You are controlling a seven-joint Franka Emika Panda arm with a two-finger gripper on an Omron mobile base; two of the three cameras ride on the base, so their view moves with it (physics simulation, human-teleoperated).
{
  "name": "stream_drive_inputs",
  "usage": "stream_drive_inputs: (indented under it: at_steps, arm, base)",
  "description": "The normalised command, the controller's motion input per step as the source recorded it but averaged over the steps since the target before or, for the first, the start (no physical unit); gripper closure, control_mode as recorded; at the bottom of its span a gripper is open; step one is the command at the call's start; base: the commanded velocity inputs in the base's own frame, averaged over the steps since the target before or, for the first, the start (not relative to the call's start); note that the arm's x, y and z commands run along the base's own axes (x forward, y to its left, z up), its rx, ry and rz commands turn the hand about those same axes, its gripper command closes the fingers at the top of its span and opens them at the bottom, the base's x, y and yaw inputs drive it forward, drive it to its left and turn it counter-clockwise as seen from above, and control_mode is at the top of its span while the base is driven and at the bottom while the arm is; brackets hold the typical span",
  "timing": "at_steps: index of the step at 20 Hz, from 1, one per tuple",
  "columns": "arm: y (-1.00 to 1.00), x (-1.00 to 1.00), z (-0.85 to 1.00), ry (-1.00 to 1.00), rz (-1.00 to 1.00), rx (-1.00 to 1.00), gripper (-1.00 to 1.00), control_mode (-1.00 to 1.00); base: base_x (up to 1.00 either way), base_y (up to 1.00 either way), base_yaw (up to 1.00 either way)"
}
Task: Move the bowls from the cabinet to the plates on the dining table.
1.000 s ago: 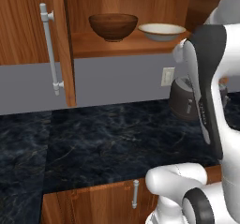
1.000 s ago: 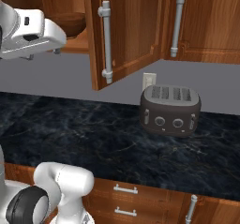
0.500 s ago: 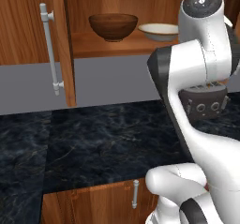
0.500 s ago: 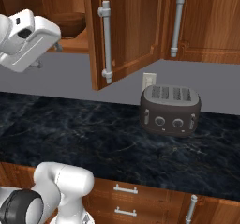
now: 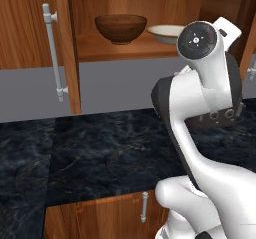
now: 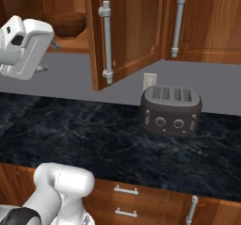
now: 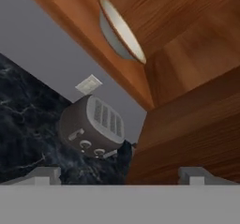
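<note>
Two bowls sit side by side on the shelf (image 5: 100, 53) of the open cabinet (image 5: 150, 3): the brown bowl (image 5: 120, 28) to the left, deep and glossy, and the cream bowl (image 5: 167, 32) just to its right, shallower, partly hidden behind the arm (image 5: 200, 98) in the left base view. From the right base view, the brown bowl's underside peeks out past the arm's white head, up on the shelf edge. The hand view looks down at a roll, and there's the cream bowl's rim tilted across the top of the frame, resting on the wood of the shelf. The gripper (image 7: 119, 175) has its fingers (image 7: 47, 174) spread as wide as they go, nothing between them, nothing touched; it sits in front of the shelf and well short of either bowl. The cabinet door (image 6: 127, 26) hangs open, its silver handle (image 6: 107, 40) running vertically, and a second door handle (image 5: 54, 53) shows at the left of the left base view. Down below, a dark toaster (image 6: 171, 110) stands on the black marble counter (image 6: 84, 134) against the grey wall, with a pale outlet (image 6: 149, 81) just behind it
</note>
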Motion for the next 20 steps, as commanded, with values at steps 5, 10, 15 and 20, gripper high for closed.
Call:
stream_drive_inputs:
  at_steps: [5,10,15,20]
  arm:
    - [-0.17,0.00,0.11,0.04,0.00,-0.15,-1.00,-1.00]
    - [-0.06,0.00,0.47,0.08,0.00,-0.10,-1.00,-1.00]
    - [-0.33,0.02,0.24,0.12,-0.04,-0.03,-1.00,-1.00]
    - [-0.36,0.04,0.00,0.07,-0.06,-0.06,-1.00,-1.00]
  base:
    - [0.00,0.00,0.00]
    - [0.00,0.00,0.00]
    - [0.00,0.00,0.00]
    - [0.00,0.00,0.00]
